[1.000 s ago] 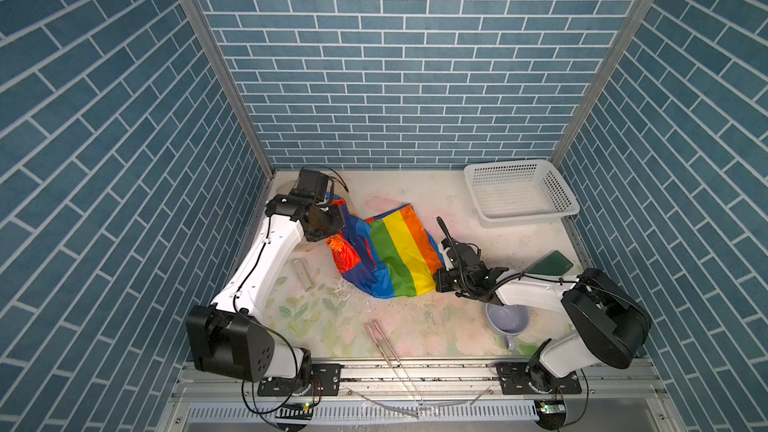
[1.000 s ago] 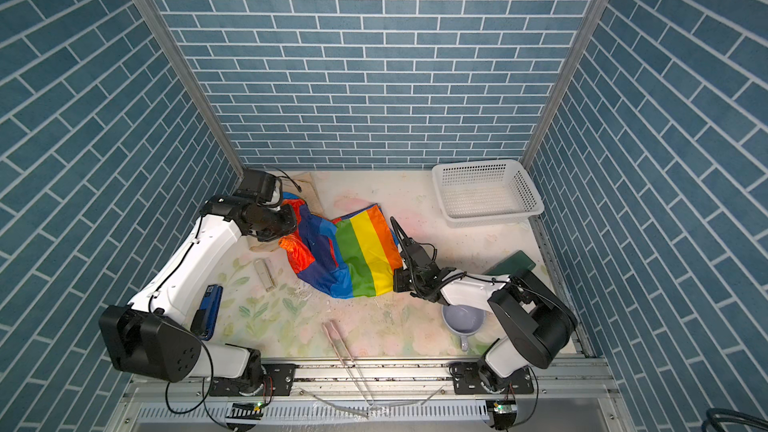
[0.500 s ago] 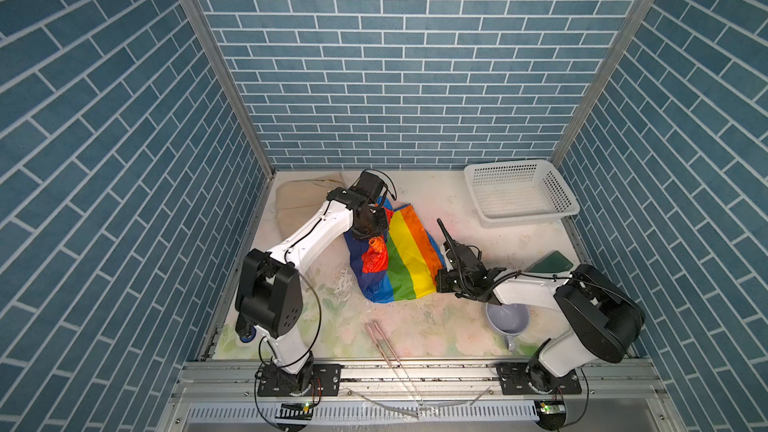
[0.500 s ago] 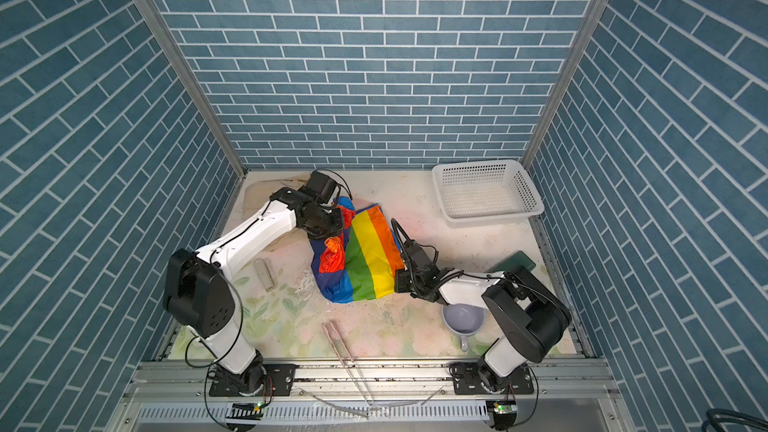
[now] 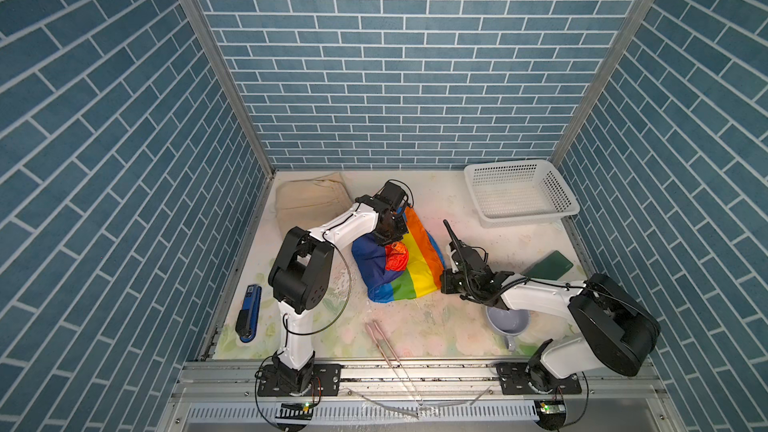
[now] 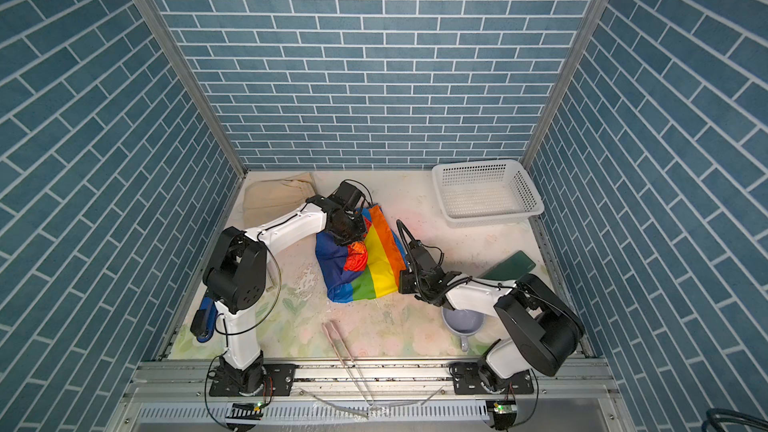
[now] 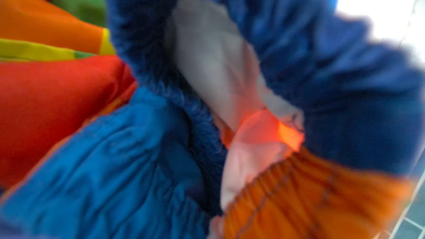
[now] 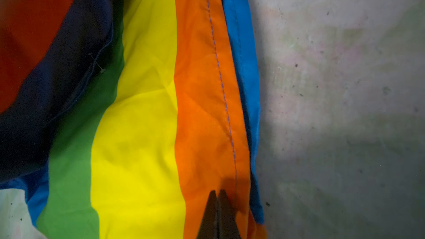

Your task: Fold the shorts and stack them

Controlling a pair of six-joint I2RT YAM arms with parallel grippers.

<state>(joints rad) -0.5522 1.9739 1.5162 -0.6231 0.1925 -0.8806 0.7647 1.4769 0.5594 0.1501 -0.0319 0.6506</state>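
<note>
Cloth of the rainbow shorts (image 5: pixel 417 259), in the middle, has been swept rightward over itself, grasped by the left gripper (image 5: pixel 391 239), while the clenched right gripper (image 8: pixel 217 200) pins its orange hem, so that fold seems nearly laid.

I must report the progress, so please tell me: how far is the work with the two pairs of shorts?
Done, it seems: the beige shorts lie flat and folded in the back left corner. In hand: the rainbow shorts are half folded; the left end effector seems to grip their waistband while the shut right end effector pins the orange stripe. To do: finish this fold, then stack the two pairs.
</note>
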